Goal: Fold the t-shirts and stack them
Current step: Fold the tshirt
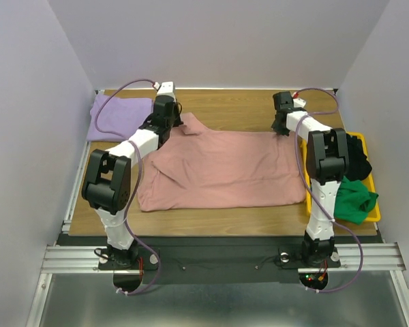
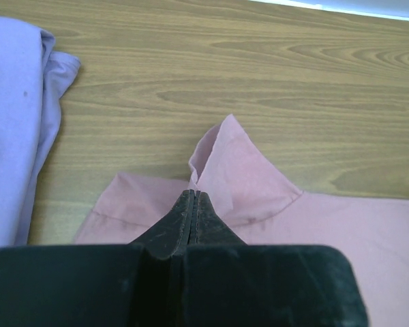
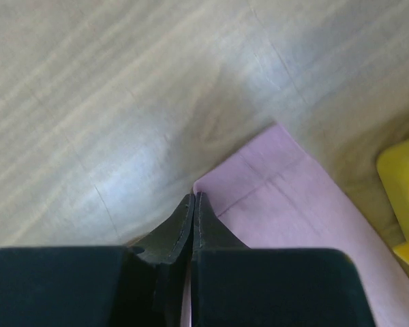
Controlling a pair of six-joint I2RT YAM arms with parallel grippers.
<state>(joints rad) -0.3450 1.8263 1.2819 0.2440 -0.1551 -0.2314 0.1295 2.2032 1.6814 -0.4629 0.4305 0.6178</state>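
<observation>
Where creased pink t-shirt [image 1: 218,170] covers woodgrain table [image 1: 245,102], left hand [image 2: 193,194] clamped on peaked fold, right hand [image 3: 193,197] pinching corner

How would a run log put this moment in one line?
pink t-shirt: spread out | left gripper: shut on its far edge | right gripper: shut on its far corner

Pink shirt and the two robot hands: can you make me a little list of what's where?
pink shirt: spread out on the wooden table
left gripper: shut, pinching a raised bit at the shirt's far left edge
right gripper: shut on its far right corner
lavender shirt: folded, far left corner of table
yellow bin: right edge, holding a black shirt and a green shirt
</observation>
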